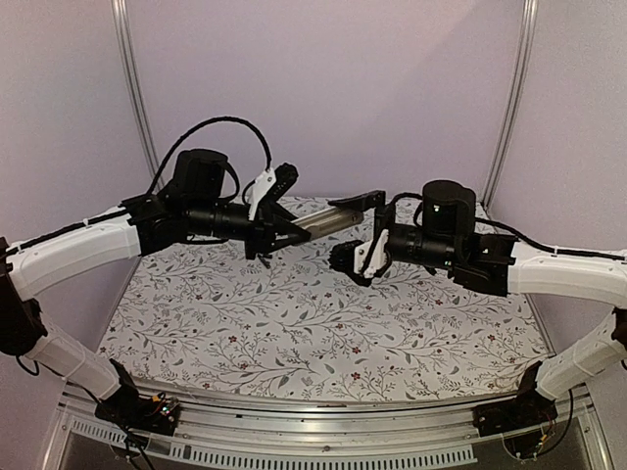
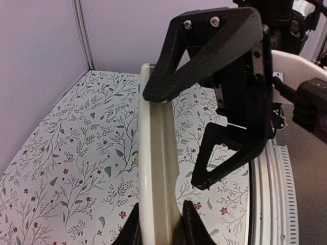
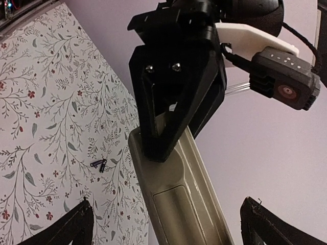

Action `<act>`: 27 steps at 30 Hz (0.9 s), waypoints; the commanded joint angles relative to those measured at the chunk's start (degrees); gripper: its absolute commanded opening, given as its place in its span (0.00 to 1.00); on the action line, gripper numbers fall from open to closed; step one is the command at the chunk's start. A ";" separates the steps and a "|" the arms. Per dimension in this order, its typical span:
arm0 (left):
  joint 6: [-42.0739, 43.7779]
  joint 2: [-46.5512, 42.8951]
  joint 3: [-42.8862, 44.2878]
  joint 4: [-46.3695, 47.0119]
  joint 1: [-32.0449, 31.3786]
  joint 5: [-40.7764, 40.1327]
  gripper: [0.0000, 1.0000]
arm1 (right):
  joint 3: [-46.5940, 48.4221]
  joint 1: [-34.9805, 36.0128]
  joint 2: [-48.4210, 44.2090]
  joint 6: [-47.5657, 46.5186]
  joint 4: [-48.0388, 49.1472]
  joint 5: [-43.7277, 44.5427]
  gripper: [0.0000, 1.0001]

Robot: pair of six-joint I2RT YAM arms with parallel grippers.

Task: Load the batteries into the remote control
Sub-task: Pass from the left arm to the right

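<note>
The remote control (image 1: 328, 220) is held in the air above the far middle of the table, a slim tan-grey bar. My left gripper (image 1: 282, 235) is shut on one end of it; its fingers (image 2: 191, 224) pinch the bar in the left wrist view (image 2: 156, 153). My right gripper (image 1: 355, 231) is open, with its jaws wide apart on either side of the remote's other end (image 3: 184, 204). The remote's back shows a rectangular battery-bay outline (image 3: 176, 209); I cannot tell if a cover is on it. The batteries (image 3: 98, 164) lie as two small dark sticks on the table.
The floral tablecloth (image 1: 294, 333) covers the table. Pale walls and metal corner posts (image 1: 132, 88) stand behind it. A metal rail (image 1: 323, 441) runs along the near edge between the arm bases.
</note>
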 commanded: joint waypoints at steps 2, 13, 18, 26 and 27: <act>-3.99 1.81 1.99 -2.98 1.39 6.23 0.00 | 3.24 0.22 4.58 -15.21 3.10 6.57 0.98; -4.51 3.73 3.15 -3.35 2.29 8.97 0.00 | 2.93 0.82 7.41 -21.64 5.57 12.04 0.63; -4.55 5.25 4.72 -4.94 2.52 9.23 0.00 | 2.96 1.00 7.69 -22.64 6.27 12.37 0.43; -3.53 4.47 5.30 -6.39 2.76 5.03 0.94 | 3.41 1.10 7.17 -14.22 3.87 13.05 0.26; -3.26 3.98 5.21 -6.40 2.94 3.01 0.99 | 3.56 1.09 6.95 -12.13 2.44 13.35 0.26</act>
